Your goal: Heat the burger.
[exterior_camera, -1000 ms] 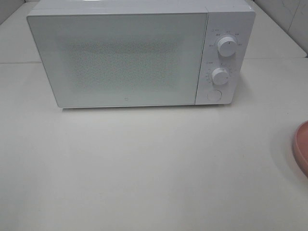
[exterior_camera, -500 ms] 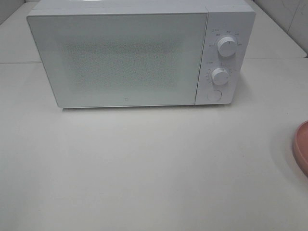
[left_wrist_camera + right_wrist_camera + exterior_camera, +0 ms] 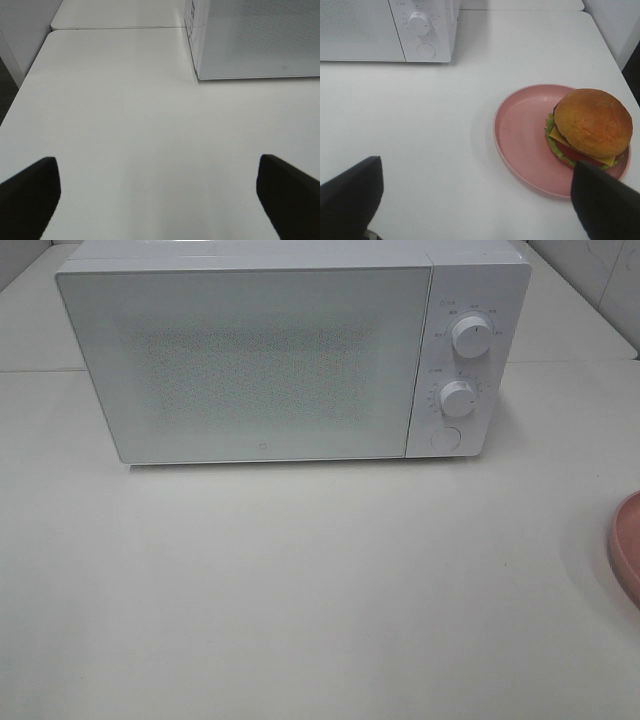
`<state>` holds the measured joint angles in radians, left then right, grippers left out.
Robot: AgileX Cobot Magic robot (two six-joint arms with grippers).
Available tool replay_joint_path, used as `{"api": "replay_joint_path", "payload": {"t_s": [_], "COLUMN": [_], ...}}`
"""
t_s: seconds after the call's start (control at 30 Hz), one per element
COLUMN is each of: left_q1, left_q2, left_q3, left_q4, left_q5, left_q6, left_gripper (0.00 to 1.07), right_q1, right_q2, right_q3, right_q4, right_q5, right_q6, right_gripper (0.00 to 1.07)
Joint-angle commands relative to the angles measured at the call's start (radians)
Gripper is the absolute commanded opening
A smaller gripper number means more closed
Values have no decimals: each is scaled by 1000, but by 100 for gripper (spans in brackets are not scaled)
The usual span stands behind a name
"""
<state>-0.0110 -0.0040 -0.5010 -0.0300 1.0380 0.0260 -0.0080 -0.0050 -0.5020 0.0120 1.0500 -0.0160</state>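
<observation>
Your microwave (image 3: 290, 350) sits at the far middle of the white surface (image 3: 300, 590), door shut, two round knobs and a round button stacked on its right-hand panel. In the high view neither arm shows; only a sliver of the pink plate (image 3: 630, 545) pokes in at the right edge.

Left gripper (image 3: 160, 195): you see both dark fingers (image 3: 30, 197) at the edges of the wrist view, spread as wide as they go, with nothing between them but bare surface. The microwave's front left corner lies ahead of it, well apart.

Right gripper (image 3: 480, 200): fingers (image 3: 605, 205) likewise spread wide and holding nothing. One finger overlaps the near rim of the plate in the picture; you cannot tell whether it touches.

The burger (image 3: 590, 127) rests on the pink plate (image 3: 520, 135), set toward the plate's side farther from the microwave. Golden-brown bun on top, lettuce, cheese and a red slice showing at the edge under it. Plate and burger stand on the surface to the right of the microwave, near the right gripper and clear of the microwave's control panel (image 3: 422, 30).
</observation>
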Motion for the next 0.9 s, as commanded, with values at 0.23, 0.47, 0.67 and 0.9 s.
{"api": "replay_joint_path", "payload": {"t_s": [0.23, 0.47, 0.67, 0.9], "left_q1": [-8, -8, -8, -8], "left_q2": [-26, -26, -26, -26], "left_q3": [5, 5, 5, 5], "left_q4": [-1, -1, -1, -1], "left_q5": [-7, -7, -7, -7], "left_q6": [-5, -5, -5, -5], "left_gripper": [101, 101, 101, 101], "right_q1": [-8, -8, -8, -8], "right_q2": [-19, -19, -19, -19], "right_q3": [2, 2, 2, 2], "right_q4": [2, 2, 2, 2], "right_q5": [6, 6, 6, 6], "right_q6": [-9, -9, -9, -9], "right_gripper": [98, 98, 98, 98]}}
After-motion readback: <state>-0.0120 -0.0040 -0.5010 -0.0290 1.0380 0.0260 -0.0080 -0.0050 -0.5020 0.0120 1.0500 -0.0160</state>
